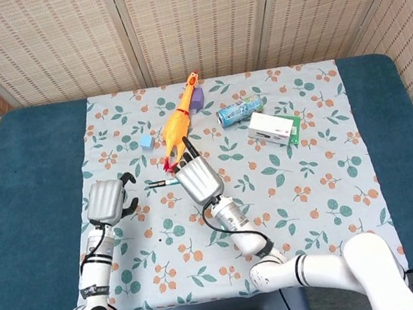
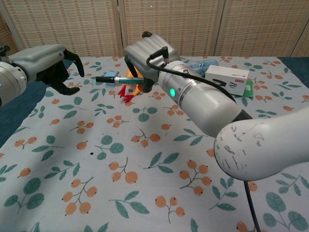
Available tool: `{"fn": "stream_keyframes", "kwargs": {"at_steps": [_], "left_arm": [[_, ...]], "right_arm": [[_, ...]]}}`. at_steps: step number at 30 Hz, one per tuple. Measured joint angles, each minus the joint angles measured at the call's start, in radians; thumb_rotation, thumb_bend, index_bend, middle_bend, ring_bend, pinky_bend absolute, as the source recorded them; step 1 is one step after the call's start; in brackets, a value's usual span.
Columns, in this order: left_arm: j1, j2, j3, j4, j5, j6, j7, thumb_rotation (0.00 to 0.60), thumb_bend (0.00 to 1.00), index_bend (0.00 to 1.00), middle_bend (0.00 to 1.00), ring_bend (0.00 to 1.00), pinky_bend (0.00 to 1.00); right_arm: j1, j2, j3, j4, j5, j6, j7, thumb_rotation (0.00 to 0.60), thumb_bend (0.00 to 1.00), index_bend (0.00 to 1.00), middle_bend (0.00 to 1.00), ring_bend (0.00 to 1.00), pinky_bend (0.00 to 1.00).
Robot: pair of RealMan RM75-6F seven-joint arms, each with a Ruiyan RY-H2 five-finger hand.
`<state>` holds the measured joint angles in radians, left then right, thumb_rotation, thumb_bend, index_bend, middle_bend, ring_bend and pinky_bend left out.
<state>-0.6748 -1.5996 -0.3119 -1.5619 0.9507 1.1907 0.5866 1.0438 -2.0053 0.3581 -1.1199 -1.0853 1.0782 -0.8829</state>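
The right hand [image 2: 145, 55] pinched a teal marker [image 2: 113, 79] level above the worktop [image 1: 41, 150], its capped end pointing straight at the spread, empty left hand [image 2: 55, 67] just beside it

Chest view: right hand [image 2: 145, 55] gripped a teal pen [image 2: 113, 79] level above a floral tablecloth [image 2: 145, 159], pen tip pointing left. Left hand [image 2: 53, 65] hovered at far left w/ fingers curled apart, holding nothing, just left of the pen tip. Behind the pen: orange rubber chicken [image 2: 131, 87] & small blue block [image 2: 112, 74]. Far right: white box [image 2: 227, 77], crumpled blue bottle [image 2: 200, 65].
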Motion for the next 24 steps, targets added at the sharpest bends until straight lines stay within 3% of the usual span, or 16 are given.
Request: {"fn": "stream_keyframes", "kwargs": {"at_steps": [10,24], "left_arm": [[-0.046,-0.041,-0.013,0.012,-0.022,-0.002,0.009,0.600,0.30,0.37,0.95,0.75,0.89],[-0.071,-0.090,-0.024,0.084,-0.023,-0.021,-0.092,0.600,0.29,0.48,0.95,0.75,0.90]], "right_arm": [[0.006,-0.016,-0.002,0.032,0.006,-0.008,0.031,0.600,0.38,0.80,0.72,0.33,0.01],[0.018,-0.036,0.001,0.058,0.011,-0.009,0.046,0.600,0.38,0.80,0.72,0.33,0.01]]}}
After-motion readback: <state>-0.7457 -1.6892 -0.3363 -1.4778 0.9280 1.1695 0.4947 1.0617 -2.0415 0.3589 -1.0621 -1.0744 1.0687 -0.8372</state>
